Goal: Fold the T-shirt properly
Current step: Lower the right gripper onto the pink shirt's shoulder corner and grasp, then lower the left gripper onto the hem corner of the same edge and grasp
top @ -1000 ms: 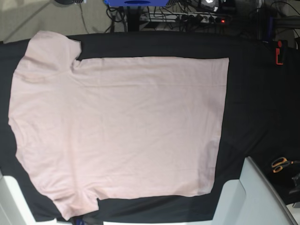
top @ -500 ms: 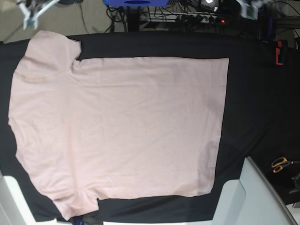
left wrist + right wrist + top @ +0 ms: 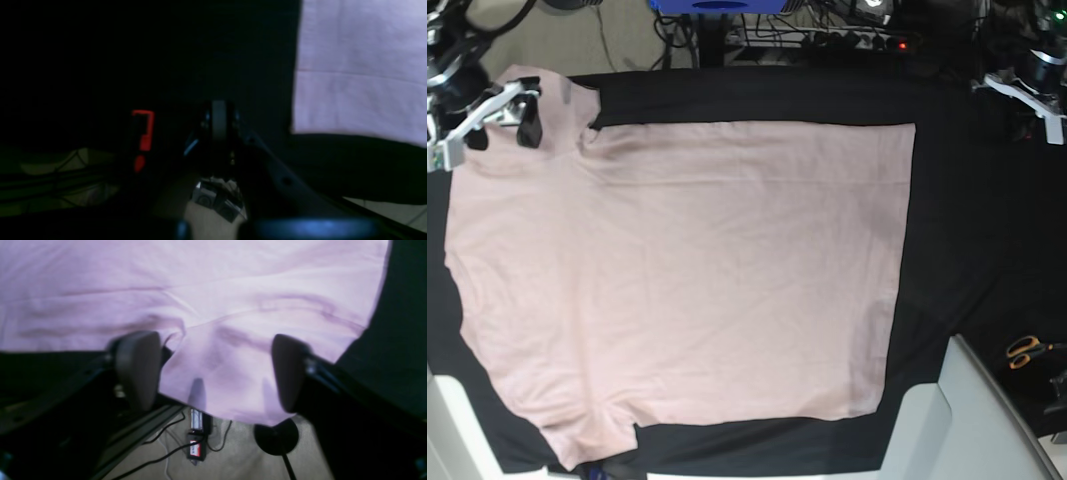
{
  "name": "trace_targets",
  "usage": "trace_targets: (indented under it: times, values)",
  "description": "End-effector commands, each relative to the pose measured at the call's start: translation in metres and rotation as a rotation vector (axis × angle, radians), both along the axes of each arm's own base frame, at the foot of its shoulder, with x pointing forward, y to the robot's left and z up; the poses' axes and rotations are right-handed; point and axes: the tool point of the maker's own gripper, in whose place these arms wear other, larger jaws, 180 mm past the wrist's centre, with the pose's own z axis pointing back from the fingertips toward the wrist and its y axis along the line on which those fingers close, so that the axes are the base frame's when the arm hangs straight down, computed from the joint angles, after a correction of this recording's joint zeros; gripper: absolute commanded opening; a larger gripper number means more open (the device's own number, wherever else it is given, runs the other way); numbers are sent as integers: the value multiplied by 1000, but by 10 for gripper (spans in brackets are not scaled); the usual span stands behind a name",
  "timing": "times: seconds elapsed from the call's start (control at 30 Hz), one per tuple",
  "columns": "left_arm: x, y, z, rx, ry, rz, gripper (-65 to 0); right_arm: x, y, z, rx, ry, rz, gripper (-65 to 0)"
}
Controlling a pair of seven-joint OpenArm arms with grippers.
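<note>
Presently, the large pale-pink short-sleeved cotton T-shirt [image 3: 737,270] lies spread flat on the black cloth [image 3: 987,240], neckline toward the base view's left, hem toward its right; no fold has been made in the body. Judged by its drape, the fabric is light, limp and liable to wrinkle, not fragile. Recommended holds: the sleeve edge and the hem corner on the far side, pinched shallowly and lifted together.

The right gripper [image 3: 213,373] stands with its dark fingers wide apart above the far sleeve, clamped on nothing. The left gripper [image 3: 218,133] has its fingers together, empty, off the hem beside the red-and-black tool [image 3: 146,133].

Labels: no print is visible on the garment. A small red-and-white label [image 3: 195,448] shows on the floor equipment; its lettering is illegible.
</note>
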Motion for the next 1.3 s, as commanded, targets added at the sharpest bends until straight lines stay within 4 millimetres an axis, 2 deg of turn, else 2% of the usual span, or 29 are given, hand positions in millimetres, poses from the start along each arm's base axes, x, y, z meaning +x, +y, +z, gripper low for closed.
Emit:
trace_targets:
  times: [0.0,0.07,0.2,0.27,0.3,0.37,0.47,0.67,0.73,0.87,1.0,1.17,1.23,1.27]
  values:
    - [4,1,8,3,-25,-16,-650,4,-13,9,1,-42,-23,-122]
    - [5,2,9,-4,-14,-36,-650,1,-36,0,32,-11,-114,-122]
    - [3,-2,4,-15,29,-65,-650,-9,-71,-30,85,86,-244,-122]
    - [4,-3,3,-20,34,-71,-556,-15,-78,-48,136,128,-277,-122]
    - [2,-3,0,-27,40,-70,-536,-19,-81,-55,150,149,-281,-122]
    - [-2,-3,-8,-44,55,-70,-536,-19,-86,-64,178,168,-293,-122]
    - [-9,0,-24,-79,84,-64,-536,-23,-86,-77,216,198,-308,-122]
    - [-24,5,-51,-140,138,-24,-538,-25,-77,-85,247,206,-315,-122]
    - [-25,6,-52,-143,139,-20,-555,-30,-73,-88,256,216,-319,-122]
    - [-17,1,-46,-197,83,-11,-650,-39,-68,-93,265,240,-317,-122]
    - [-5,-1,-30,-282,-6,-2,-650,-45,-61,-95,274,250,-318,-123]
    - [1,-3,-26,-308,-36,1,-650,-46,-59,-97,280,257,-318,-129]
    - [1,-5,-27,-312,-33,-3,-650,-45,-56,-98,281,264,-306,-173]
    - [2,-5,-27,-312,-35,-4,-612,-43,-54,-98,280,267,-291,-204]
